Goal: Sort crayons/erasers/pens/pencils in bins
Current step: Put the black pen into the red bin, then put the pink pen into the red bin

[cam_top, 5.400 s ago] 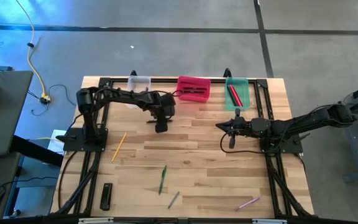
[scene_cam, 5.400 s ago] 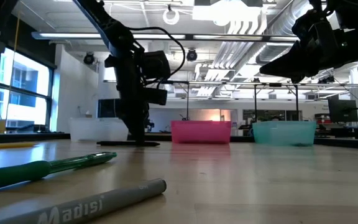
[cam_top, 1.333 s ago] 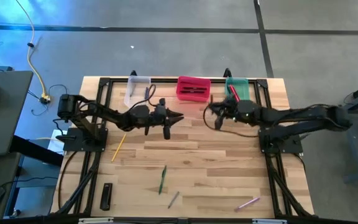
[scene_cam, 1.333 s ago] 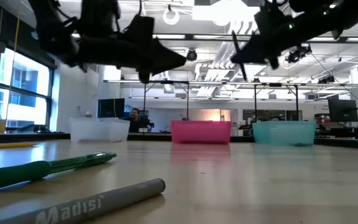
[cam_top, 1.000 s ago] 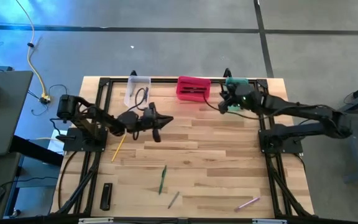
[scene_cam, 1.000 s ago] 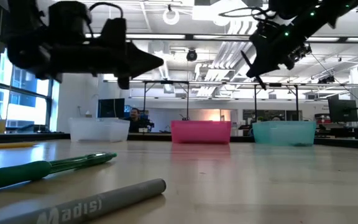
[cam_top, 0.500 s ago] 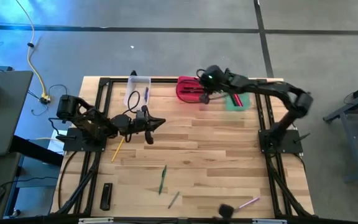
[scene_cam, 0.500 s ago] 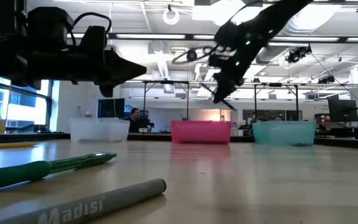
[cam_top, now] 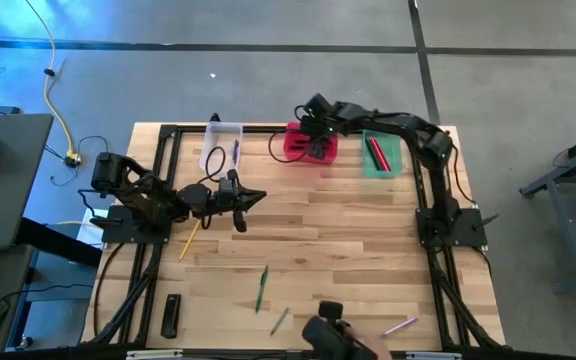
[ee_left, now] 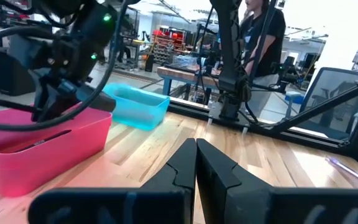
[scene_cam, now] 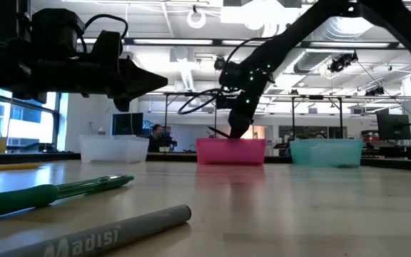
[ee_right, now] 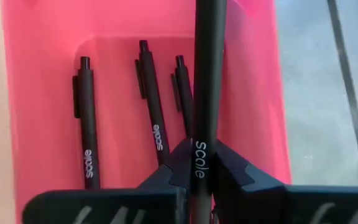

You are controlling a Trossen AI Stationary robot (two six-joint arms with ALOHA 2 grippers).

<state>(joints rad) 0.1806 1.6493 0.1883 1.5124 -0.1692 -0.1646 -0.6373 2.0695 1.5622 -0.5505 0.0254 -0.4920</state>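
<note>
The right claw (ee_right: pixel 197 167) is pinching a slim black pen marked "scale" (ee_right: pixel 207 74) and is hovering directly over the pink-red rectangular plastic bin (cam_top: pixel 311 143) at the far edge of the wooden bench (cam_top: pixel 368 260); half a second ago it was already over the right edge of that bin, and a second ago it was carrying the pen near the translucent green bin (cam_top: pixel 382 152) to the right, so the arm has been swinging leftward to line up the drop. Three matching black pens (ee_right: pixel 148 93) are already lying in the pink-red bin, which suggests the pen is going to the right place and only the release is remaining. The left claw (cam_top: pixel 256 197) is pressed together and empty, hanging above the left part of the bench near the yellow pencil (cam_top: pixel 191 235), having pulled back from the centre over the last second or so. The clear plastic bin (cam_top: pixel 220 147) is sitting at the far left of the row. Still waiting on the bench near the front edge are a green pen (cam_top: pixel 262 287), a grey marker (cam_top: pixel 279 320) and a pink stick (cam_top: pixel 399 325), so the sorting is looking well advanced but unfinished. A flat black bar (cam_top: pixel 171 315) is lying at the near left.
</note>
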